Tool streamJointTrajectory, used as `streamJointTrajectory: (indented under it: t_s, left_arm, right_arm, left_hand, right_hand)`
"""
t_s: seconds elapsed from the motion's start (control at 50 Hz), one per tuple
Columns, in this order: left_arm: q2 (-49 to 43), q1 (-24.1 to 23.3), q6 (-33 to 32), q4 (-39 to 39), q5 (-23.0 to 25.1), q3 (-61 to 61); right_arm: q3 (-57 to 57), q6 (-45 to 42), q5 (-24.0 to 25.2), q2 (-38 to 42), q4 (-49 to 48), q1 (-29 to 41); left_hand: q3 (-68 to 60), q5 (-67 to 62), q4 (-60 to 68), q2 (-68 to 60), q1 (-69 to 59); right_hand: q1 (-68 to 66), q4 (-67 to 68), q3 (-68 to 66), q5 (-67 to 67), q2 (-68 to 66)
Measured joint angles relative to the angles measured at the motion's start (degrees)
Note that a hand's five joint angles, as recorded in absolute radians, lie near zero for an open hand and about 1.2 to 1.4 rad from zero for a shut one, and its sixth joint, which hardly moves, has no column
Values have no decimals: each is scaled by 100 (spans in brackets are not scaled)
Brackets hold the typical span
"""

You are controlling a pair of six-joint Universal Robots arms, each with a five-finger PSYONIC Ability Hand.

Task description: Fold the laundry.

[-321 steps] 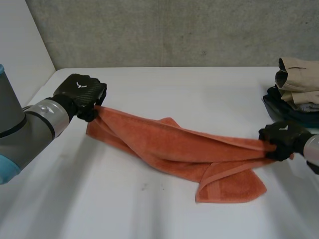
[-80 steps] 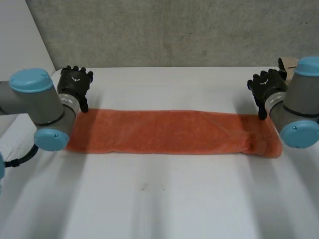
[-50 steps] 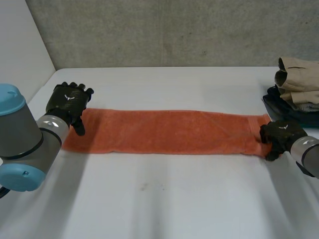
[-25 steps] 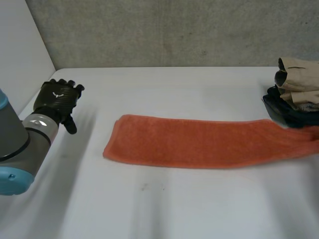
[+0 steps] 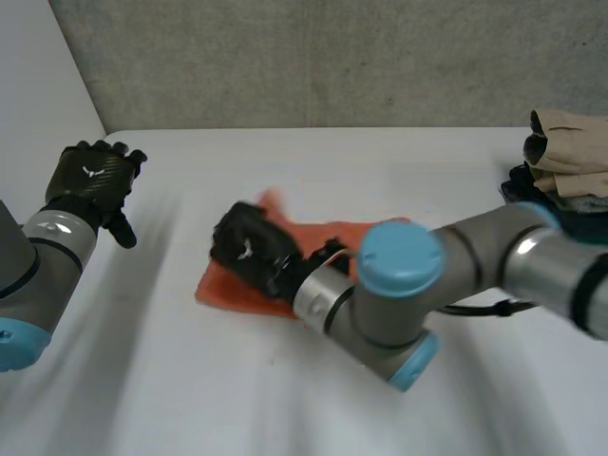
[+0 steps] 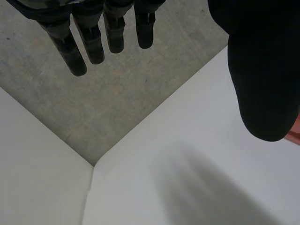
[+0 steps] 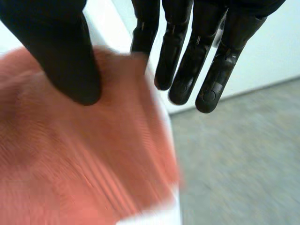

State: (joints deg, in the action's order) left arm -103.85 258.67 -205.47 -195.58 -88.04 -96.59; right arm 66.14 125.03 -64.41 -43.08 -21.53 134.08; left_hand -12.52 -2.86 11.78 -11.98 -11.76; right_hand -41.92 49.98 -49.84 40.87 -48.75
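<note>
Currently right hand holding towel's end; left hand splayed.

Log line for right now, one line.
left hand: open, clear of towel | right hand: holding towel's end, fingers straight | towel: partly hidden under right arm

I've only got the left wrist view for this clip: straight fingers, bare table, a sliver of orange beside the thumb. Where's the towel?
Observer: In the head view, the orange towel lies mid-table, well apart from the left hand.
Operator: And the other arm?
Observer: It crosses the table, with the right hand over the towel's left end.
Operator: Is it gripping the cloth?
Observer: Its own wrist view shows straight fingers above the towel, cloth pinched between thumb and nearest finger.
</note>
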Motion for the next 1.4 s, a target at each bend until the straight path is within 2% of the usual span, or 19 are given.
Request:
streamJointTrajectory:
  t_s: [0.06,0.12,0.14,0.24,0.28,0.44,0.54,0.56,0.6,0.78,0.88,1.02,1.04,1.06,1.08,1.1,1.16,1.32,1.4]
  left_arm:
    - [-25,-46,18,-6,-5,24]
    - [-47,-137,25,-16,-8,57]
    - [-54,-172,26,-20,-7,68]
    - [-105,-382,25,-36,-3,129]
    - [-303,-862,19,-50,41,281]
    - [-867,-1549,8,-58,138,622]
    - [-1319,-1823,2,-52,109,895]
    - [-1356,-1840,2,-51,104,917]
    - [-1442,-1872,2,-45,85,974]
    - [-1073,-1660,4,10,24,822]
    - [-760,-1398,7,20,-20,668]
    - [-501,-1126,35,31,-115,496]
    - [-471,-1088,61,37,-165,459]
    - [-466,-1083,71,38,-180,450]
    - [-461,-1078,103,42,-214,438]
    - [-461,-1078,103,42,-214,438]
    - [-465,-1097,199,46,-259,454]
    - [-521,-1378,650,46,-251,866]
    - [-708,-1720,930,47,-197,1222]
  right_arm:
    - [-218,21,43,302,7,120]
    - [-245,126,-187,225,48,154]
    - [-220,180,-292,156,63,154]
    - [31,608,-846,-265,132,97]
    - [720,1680,-1575,-1048,388,-271]
    - [1643,2919,-1857,-1729,1358,-1063]
    - [2034,3112,-1853,-1608,1746,-1518]
    - [2220,3079,-1884,-1453,1830,-1779]
    - [2326,2933,-2000,-1329,1768,-1985]
    - [1990,1643,-2659,-1575,1181,-1965]
    - [1581,926,-2392,-1603,988,-1326]
    - [1244,378,-1251,-1218,688,-263]
    - [1192,355,-896,-1052,630,-55]
    - [1175,364,-780,-990,613,5]
    - [1134,451,-652,-904,593,78]
    - [1134,451,-652,-904,593,78]
    - [1019,848,-708,-833,581,98]
    - [880,3474,-1649,-1555,968,-483]
    - [851,4595,-1731,-1908,1509,-971]
  left_hand:
    - [0,0,0,0,0]
    - [0,0,0,0,0]
    - [0,0,0,0,0]
    - [0,0,0,0,0]
    - [0,0,0,0,0]
    - [0,0,0,0,0]
    - [0,0,0,0,0]
    - [0,0,0,0,0]
    - [0,0,0,0,0]
    - [0,0,0,0,0]
    - [0,0,0,0,0]
    - [0,0,0,0,0]
    - [0,0,0,0,0]
    - [0,0,0,0,0]
    - [0,0,0,0,0]
    - [0,0,0,0,0]
    - [-3,0,0,0,0]
    - [0,0,0,0,0]
    - [0,0,0,0,0]
  right_hand:
    - [2071,-2137,2162,-2110,2228]
    - [2071,-2137,2162,-2110,2228]
    - [3042,-3639,3716,-3651,3597]
    - [3046,-3649,3752,-3693,3616]
    - [3046,-3649,3752,-3694,3615]
    - [3046,-3649,3754,-3694,3615]
    - [2295,-2872,2843,-2939,2651]
    - [169,-755,705,-931,548]
    - [-667,1178,-1281,928,-1424]
    - [-1337,1816,-1804,1489,-1889]
    - [-1337,1816,-1804,1554,-1889]
    - [-1351,1686,-1636,1544,-1778]
    - [-149,305,-316,233,-318]
    - [-149,305,-316,233,-318]
    - [1360,-1575,1555,-1614,1487]
    - [1360,-1575,1555,-1614,1487]
    - [2961,-3559,3616,-3558,3509]
    - [3047,-3653,3757,-3684,3618]
    - [3047,-3653,3757,-3684,3618]
